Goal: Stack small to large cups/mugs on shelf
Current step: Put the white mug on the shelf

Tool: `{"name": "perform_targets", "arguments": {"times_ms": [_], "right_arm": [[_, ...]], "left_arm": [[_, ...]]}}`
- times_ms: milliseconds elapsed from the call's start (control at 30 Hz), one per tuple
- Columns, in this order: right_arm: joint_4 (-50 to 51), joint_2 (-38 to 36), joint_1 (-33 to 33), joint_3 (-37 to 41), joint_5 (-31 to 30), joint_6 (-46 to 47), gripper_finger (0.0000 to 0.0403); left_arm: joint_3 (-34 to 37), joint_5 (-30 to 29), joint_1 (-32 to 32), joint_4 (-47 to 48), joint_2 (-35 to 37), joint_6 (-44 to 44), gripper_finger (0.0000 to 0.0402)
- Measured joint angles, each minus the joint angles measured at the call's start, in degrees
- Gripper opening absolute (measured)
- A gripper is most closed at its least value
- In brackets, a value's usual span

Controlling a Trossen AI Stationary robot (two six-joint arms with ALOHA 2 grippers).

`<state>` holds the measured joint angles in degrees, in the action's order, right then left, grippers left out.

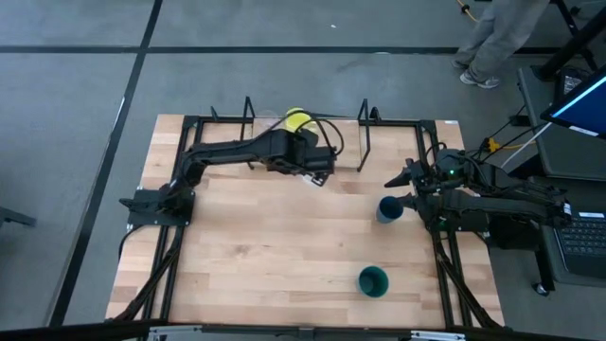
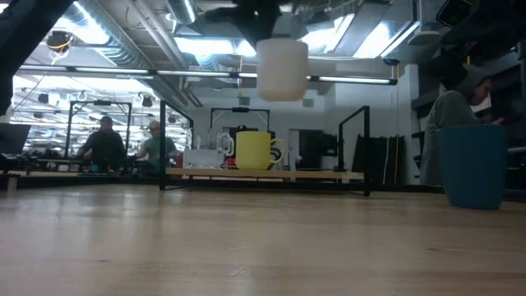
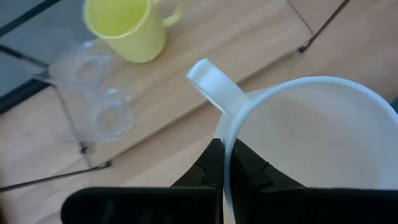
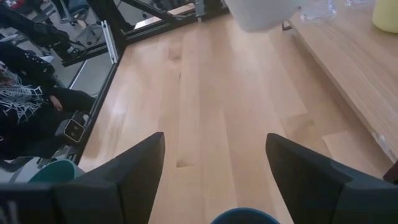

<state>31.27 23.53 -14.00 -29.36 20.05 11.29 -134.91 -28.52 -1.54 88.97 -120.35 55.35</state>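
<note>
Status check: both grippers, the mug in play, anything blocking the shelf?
Left gripper shut on white mug rim, held above shelf. Right gripper open by dark blue cup. Yellow mug on shelf.

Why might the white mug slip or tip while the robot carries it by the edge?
The white mug hangs in the air, pinched at its rim by the left gripper, so it could swing or tilt. Its wall looks smooth and glossy, probably slippery between thin jaws. It seems stiff, and if dropped on the shelf it might chip.
</note>
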Motion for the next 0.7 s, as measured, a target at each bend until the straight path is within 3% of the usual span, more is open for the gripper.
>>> {"name": "perform_targets", "arguments": {"times_ms": [400, 700], "right_arm": [[0.0, 0.0, 0.0, 0.0, 0.0, 0.0, 0.0282], [-0.1, 0.0, 0.0, 0.0, 0.0, 0.0, 0.0282]], "left_arm": [[-0.2, -2.9, -0.3, 0.3, 8.3, -0.5, 0.0001], [-0.1, -1.6, -2.9, 1.0, 8.6, -3.3, 0.0001]]}}
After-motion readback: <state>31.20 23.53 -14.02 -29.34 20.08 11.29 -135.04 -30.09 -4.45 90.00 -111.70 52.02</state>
